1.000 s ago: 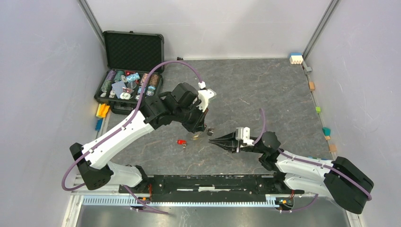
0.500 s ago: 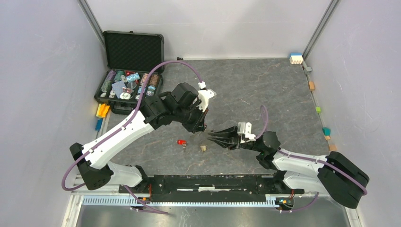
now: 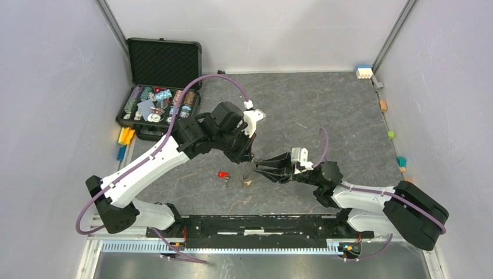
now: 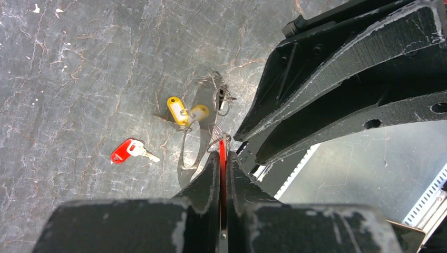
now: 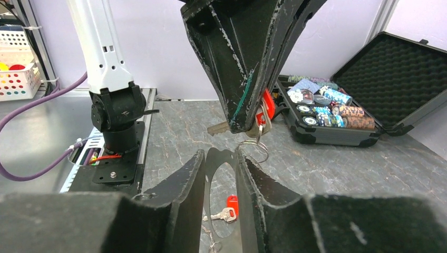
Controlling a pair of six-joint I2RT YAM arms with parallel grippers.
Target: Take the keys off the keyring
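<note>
My left gripper (image 3: 249, 158) is shut on a red-headed key (image 4: 222, 174) and holds it above the table. The dark grey keyring strap (image 4: 203, 113) hangs from that key by silver rings (image 5: 255, 150). Its lower end, with a yellow-headed key (image 4: 179, 109), hangs above the table (image 3: 249, 182). My right gripper (image 3: 257, 168) is open, with its fingers on either side of the strap loop (image 5: 219, 154), just below the left fingers (image 5: 248, 121). A loose red-headed key (image 3: 222, 174) lies on the table to the left and also shows in the right wrist view (image 5: 231, 204).
An open black case (image 3: 160, 87) of poker chips stands at the back left. Yellow and blue blocks (image 3: 125, 136) lie beside it. Small coloured blocks (image 3: 401, 161) line the right edge. The arm bases and a black rail (image 3: 261, 224) run along the near edge.
My right gripper was shut; it has opened around the hanging strap. The left gripper has held still with the red key.
</note>
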